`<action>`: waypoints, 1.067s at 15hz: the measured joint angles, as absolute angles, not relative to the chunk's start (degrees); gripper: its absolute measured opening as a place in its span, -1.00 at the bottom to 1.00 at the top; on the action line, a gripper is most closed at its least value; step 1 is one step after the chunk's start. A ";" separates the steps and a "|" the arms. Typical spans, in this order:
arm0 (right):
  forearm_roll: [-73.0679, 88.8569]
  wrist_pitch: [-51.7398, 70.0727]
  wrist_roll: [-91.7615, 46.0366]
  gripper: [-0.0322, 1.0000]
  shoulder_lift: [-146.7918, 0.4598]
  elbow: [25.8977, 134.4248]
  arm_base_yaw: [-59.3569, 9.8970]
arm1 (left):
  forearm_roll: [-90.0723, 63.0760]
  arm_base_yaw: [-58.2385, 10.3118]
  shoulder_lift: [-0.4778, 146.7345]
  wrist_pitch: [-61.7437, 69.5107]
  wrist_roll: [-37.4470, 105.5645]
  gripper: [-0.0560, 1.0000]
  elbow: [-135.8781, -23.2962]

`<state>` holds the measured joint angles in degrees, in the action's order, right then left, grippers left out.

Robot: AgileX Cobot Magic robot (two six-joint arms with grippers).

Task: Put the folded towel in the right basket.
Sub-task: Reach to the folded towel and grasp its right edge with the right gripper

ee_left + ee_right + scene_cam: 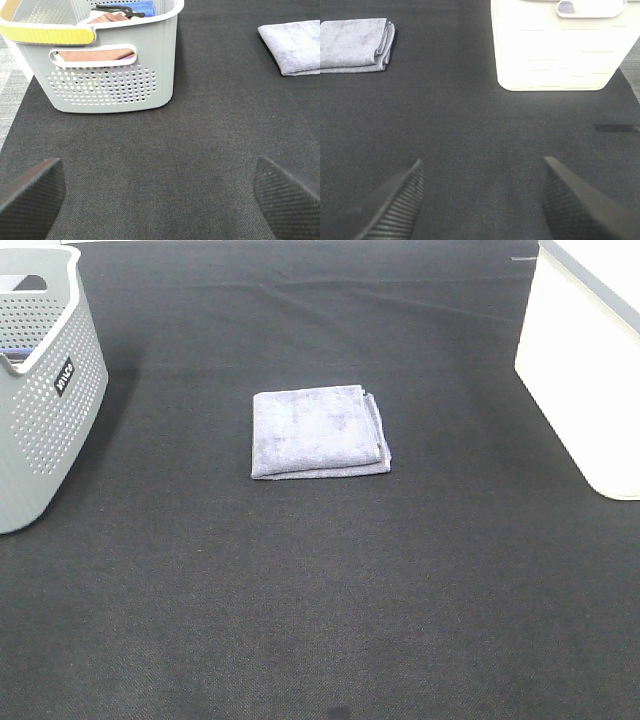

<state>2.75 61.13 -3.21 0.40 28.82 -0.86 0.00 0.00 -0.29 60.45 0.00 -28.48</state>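
Note:
A folded grey-lilac towel (318,432) lies flat in the middle of the black mat. It also shows in the left wrist view (295,46) and in the right wrist view (356,44). The white right basket (590,360) stands at the right edge, and shows in the right wrist view (559,45). Neither arm shows in the high view. My left gripper (160,195) is open and empty, low over the mat and well short of the towel. My right gripper (482,197) is open and empty, apart from the towel and the white basket.
A grey perforated basket (40,390) stands at the left edge; in the left wrist view (107,60) it holds folded brown and blue cloths. The black mat (320,590) covers the table around the towel.

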 joint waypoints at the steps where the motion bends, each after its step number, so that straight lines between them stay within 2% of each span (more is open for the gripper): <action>1: 2.75 61.13 -3.21 0.29 0.40 28.82 -0.86 | 0.00 0.00 -0.29 60.45 0.00 0.95 -28.48; 16: 2.75 61.13 -3.21 0.29 0.40 28.82 -0.86 | 0.00 0.00 -0.29 60.45 0.00 0.95 -28.48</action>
<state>2.75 61.13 -3.21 0.40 28.82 -0.86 0.00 0.00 -0.29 60.45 0.00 -28.48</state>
